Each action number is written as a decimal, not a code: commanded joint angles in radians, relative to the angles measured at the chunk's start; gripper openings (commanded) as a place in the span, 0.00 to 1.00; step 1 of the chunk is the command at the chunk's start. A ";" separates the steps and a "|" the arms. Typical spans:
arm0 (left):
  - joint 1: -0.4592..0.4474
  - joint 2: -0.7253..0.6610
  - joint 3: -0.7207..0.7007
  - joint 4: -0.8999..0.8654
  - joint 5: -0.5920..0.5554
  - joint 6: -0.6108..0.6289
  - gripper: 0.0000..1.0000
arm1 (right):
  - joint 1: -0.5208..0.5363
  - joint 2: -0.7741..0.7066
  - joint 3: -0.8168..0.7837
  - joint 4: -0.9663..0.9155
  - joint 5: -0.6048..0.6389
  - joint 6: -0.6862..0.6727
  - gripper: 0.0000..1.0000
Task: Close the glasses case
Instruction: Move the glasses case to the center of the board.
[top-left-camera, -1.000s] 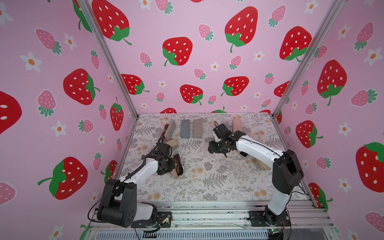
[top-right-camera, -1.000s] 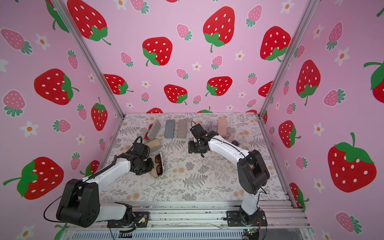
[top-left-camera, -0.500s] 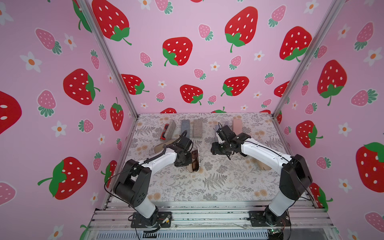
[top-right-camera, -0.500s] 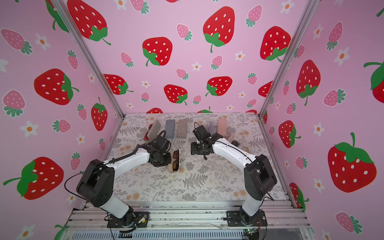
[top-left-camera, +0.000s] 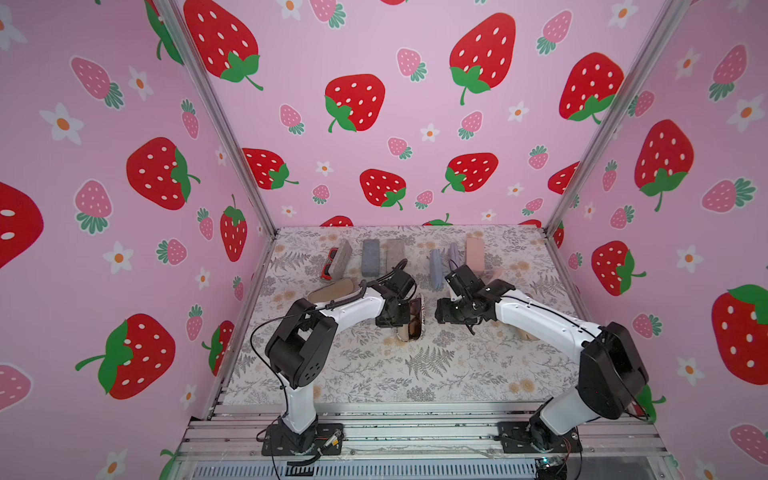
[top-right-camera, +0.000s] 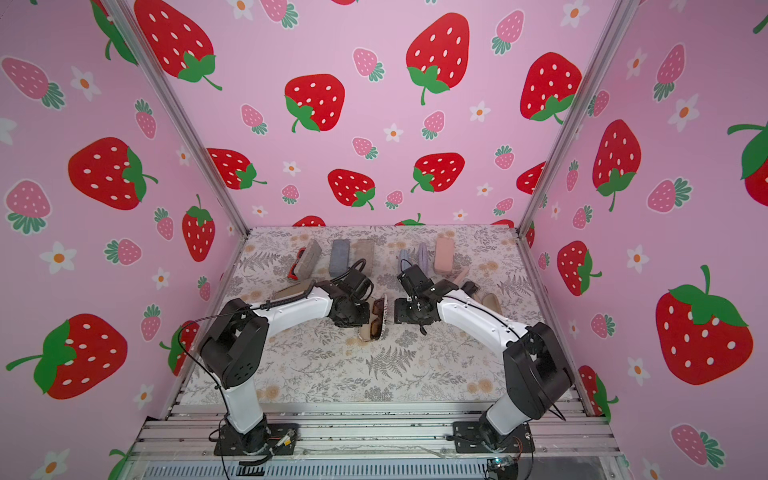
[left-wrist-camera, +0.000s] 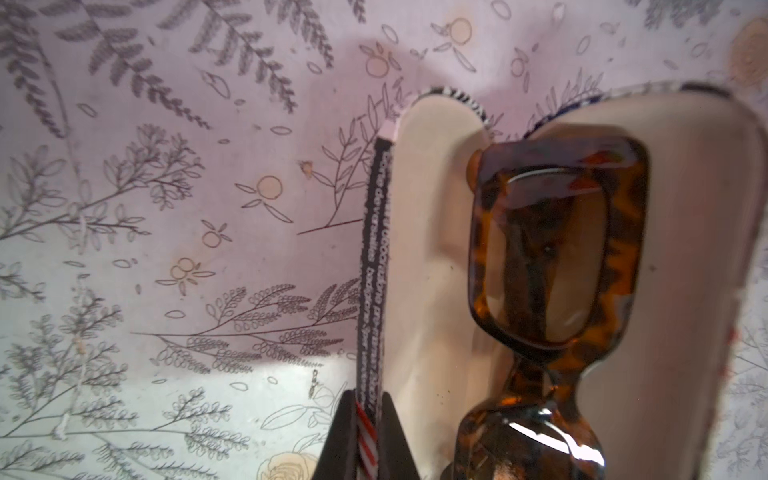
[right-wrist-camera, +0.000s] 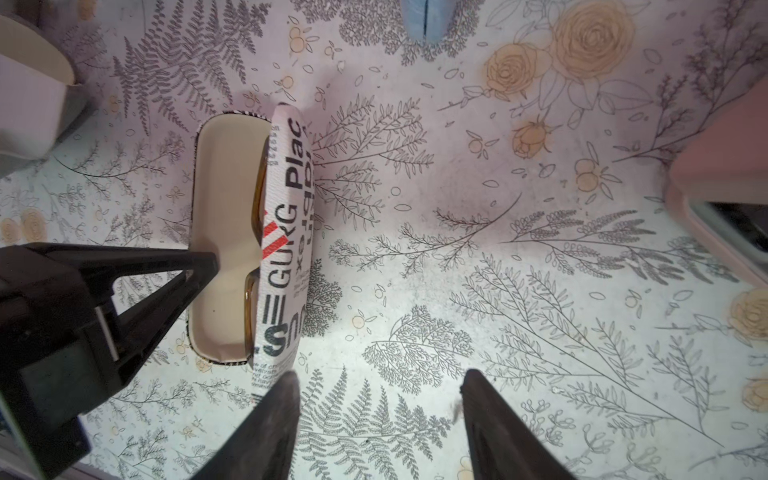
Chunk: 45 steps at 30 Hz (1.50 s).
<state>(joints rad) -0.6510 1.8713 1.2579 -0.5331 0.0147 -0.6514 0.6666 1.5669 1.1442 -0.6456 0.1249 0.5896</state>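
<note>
Top views give you glasses case (top-left-camera: 411, 322) mid-bench (top-left-camera: 415, 374), open, between both arms. Both wrist views show grip: left gripper (left-wrist-camera: 368, 401) clamped on raised lid (left-wrist-camera: 374, 249) edge, tortoiseshell sunglasses (left-wrist-camera: 552, 249) inside. Right wrist view: right gripper (right-wrist-camera: 380, 374) spread apart, empty, just beside lid. Other cases (top-left-camera: 370, 257) along far edge.

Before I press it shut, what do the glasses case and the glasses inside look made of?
Glasses case: rigid shell in grained, matte white covering, likely faux leather, printed lettering; cream lining looks soft and matte. Glasses: glossy tortoiseshell plastic, probably acetate, with tinted brown lenses showing highlights.
</note>
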 joint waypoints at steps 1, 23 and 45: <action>-0.010 0.014 0.052 -0.006 -0.015 -0.022 0.09 | -0.011 -0.035 -0.019 0.013 0.005 0.018 0.64; -0.018 0.058 0.084 -0.022 -0.015 -0.021 0.25 | -0.022 -0.038 -0.031 0.023 -0.011 0.022 0.66; -0.020 0.035 0.098 -0.045 -0.027 -0.016 0.48 | -0.022 -0.065 -0.023 0.016 -0.005 0.021 0.68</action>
<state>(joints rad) -0.6674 1.9160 1.3186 -0.5457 0.0086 -0.6571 0.6487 1.5291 1.1225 -0.6277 0.1238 0.6064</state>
